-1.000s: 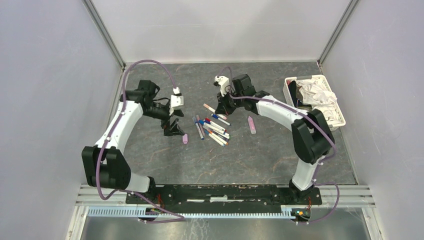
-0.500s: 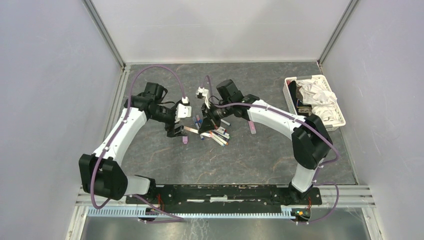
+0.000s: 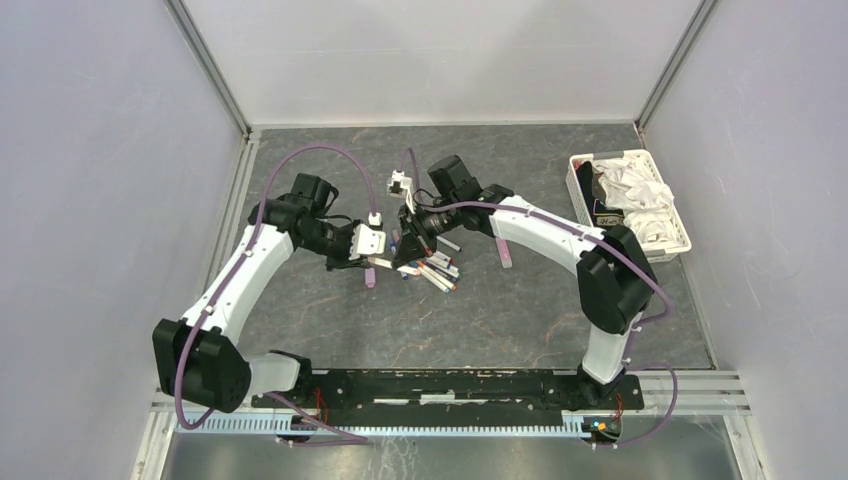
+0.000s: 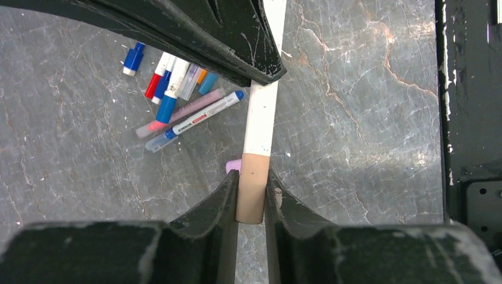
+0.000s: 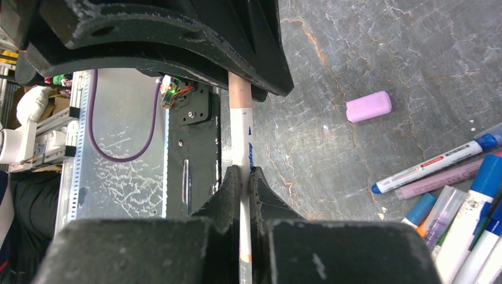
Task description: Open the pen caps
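We saw two white-and-black robot arms meeting over the middle of a dark grey marbled tabletop [image 3: 480, 320], sharing one pen held between them above the surface. The right gripper [image 5: 244, 173] was clamped tight on the long thin white barrel [image 5: 241, 133], its two black fingers pressed against it with no gap. The left gripper [image 4: 253, 177] was drawn in narrow around the short tan plastic cap [image 4: 251, 195] at the barrel's end. One finger lay against each side, and most of the cap's length sat between them.

We judged the step in hand to be passing the pen from the right gripper to the left. It would go best with the left fingers closed firmly before the right ones let go. A sideways tug could twist the pen in the right grip.

Around them, a white plastic basket [image 3: 675, 212] of crumpled white cloth stood at the far right, well apart. A loose heap of capped pens [image 4: 177, 100], with blue and red ends among them, lay on the table beside the grippers. It was near enough, we thought, that a low pass might brush it. A small pink cap [image 5: 368, 106] lay alone on the table near the left gripper.
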